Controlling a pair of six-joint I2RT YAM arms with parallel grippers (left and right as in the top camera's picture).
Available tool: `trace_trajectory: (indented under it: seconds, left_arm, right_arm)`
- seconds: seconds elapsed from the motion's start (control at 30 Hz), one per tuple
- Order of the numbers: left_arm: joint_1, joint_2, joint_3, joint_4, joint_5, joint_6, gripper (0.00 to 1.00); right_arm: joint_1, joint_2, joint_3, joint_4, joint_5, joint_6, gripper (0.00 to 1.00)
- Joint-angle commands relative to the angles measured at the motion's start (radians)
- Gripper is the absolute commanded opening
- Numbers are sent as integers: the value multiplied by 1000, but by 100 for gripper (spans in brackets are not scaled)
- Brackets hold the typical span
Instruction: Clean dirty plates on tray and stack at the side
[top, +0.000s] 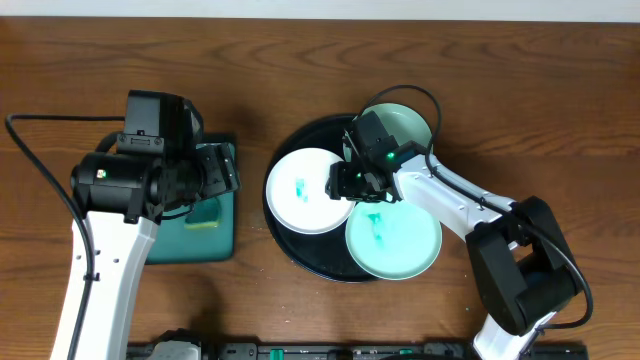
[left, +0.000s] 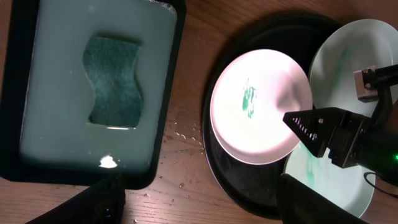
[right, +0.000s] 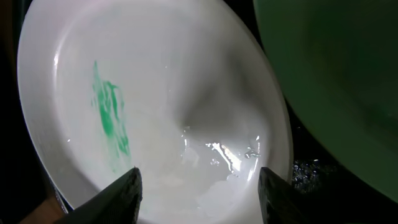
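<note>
A white plate with a teal smear lies on the left of the round black tray. Two mint plates share the tray: one smeared at the front right, one at the back. My right gripper hovers open over the white plate's right side, with only wet plate surface between its fingers. My left gripper is open above the right edge of the green tray, holding nothing.
A rectangular black-rimmed green tray sits left of the round tray, with a green sponge lying in it. Water droplets dot the wood between the trays. The left arm's body hangs over the green tray.
</note>
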Motion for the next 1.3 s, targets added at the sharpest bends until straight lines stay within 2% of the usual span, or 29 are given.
trace_trajectory:
  seconds: [0.0,0.3,0.6,1.27]
  left_arm:
    - [5,3,22,-3,9,13,78]
    - [5,3,22,-3,9,13,78]
    - [5,3,22,-2,9,13,78]
    - [5,3,22,-3,9,13,78]
  right_arm:
    - [-2,-21,28,-4,-47,-28,58]
    - [-6,-127,68,-25,-3,-57,59]
    - [-8,-125,67,-214,187,-27,58]
    - [-8,16,62,-136,184,11,55]
